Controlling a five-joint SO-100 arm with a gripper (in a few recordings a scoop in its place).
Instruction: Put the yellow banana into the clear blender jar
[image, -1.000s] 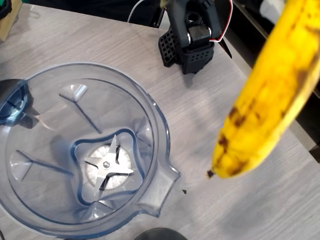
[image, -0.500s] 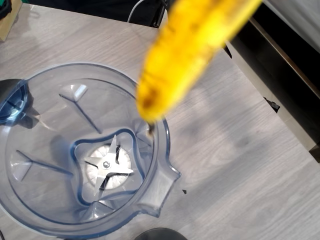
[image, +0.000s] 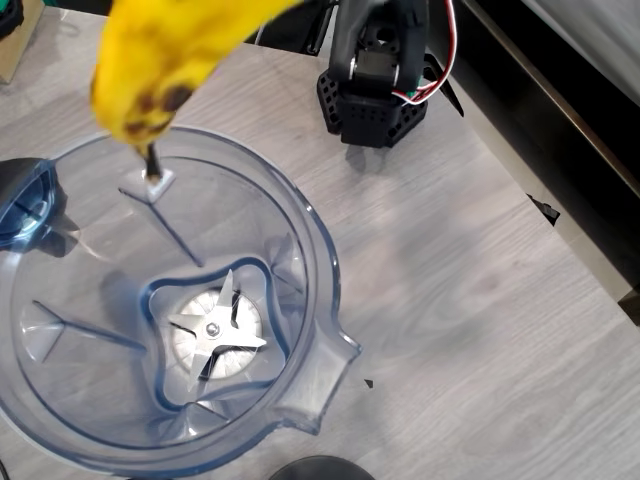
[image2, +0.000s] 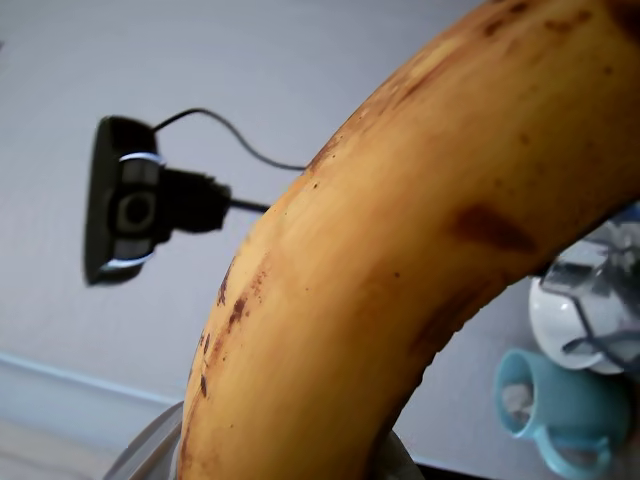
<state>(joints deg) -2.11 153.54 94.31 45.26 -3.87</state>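
The banana (image: 165, 55) has swung left over the jar's (image: 325, 250) far rim, nearly droppable; gripper's closed on it

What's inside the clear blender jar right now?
Only the steel blade at the bottom of the clear blender jar. The yellow banana hangs over its far rim, hiding a bit of it.

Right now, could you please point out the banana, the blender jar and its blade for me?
yellow banana (image: 150, 60), overhead view, on its spotted lower end.
clear blender jar (image: 325, 250), overhead view, on its right rim.
blade (image: 212, 328), overhead view, on its centre hub.
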